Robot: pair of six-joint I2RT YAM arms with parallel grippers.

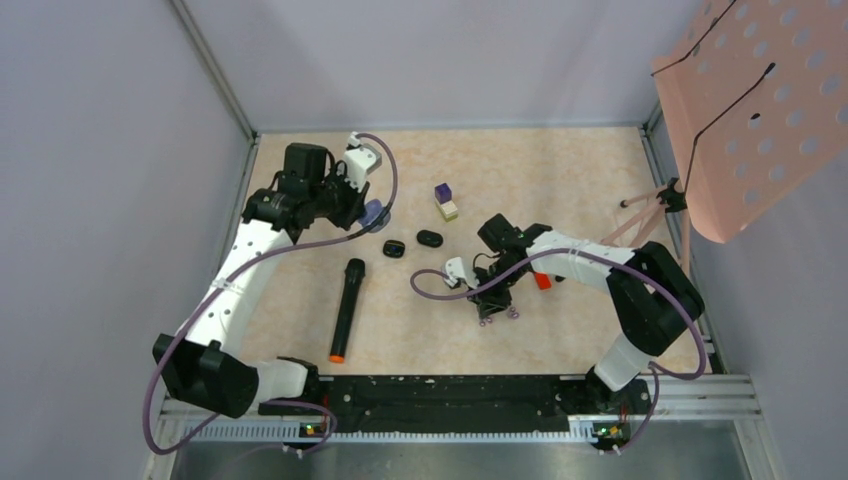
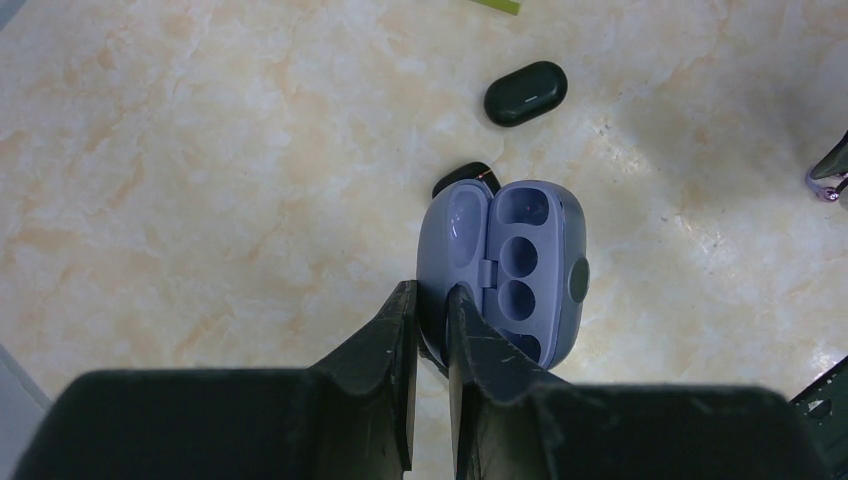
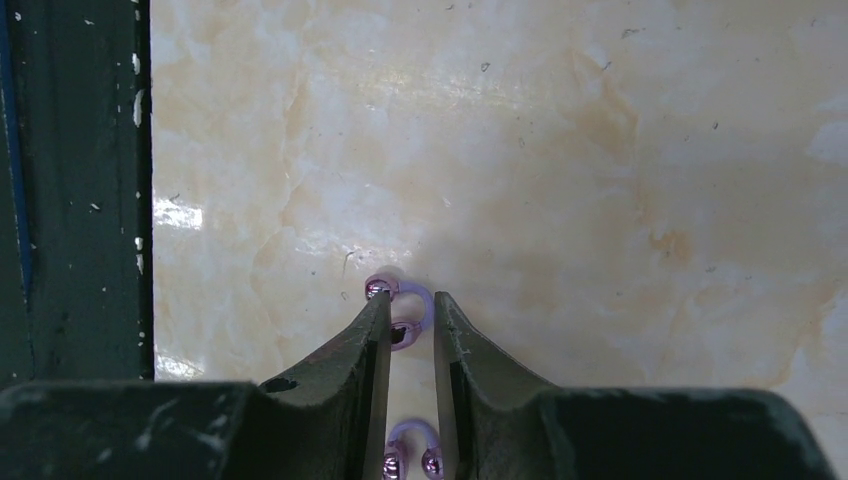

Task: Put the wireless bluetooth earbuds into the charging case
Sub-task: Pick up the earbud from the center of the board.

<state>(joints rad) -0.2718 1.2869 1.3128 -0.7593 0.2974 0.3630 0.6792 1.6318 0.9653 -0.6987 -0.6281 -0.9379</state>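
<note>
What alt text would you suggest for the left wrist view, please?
The left pincer is shut on the lid edge of an open lavender charging case whose wells are empty. A black oval piece lies beyond on the table; a second black piece peeks from behind.

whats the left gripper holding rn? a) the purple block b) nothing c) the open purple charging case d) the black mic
c: the left wrist view shows the left gripper pinched on the lid end of the open charging case, whose wells are empty.
</note>
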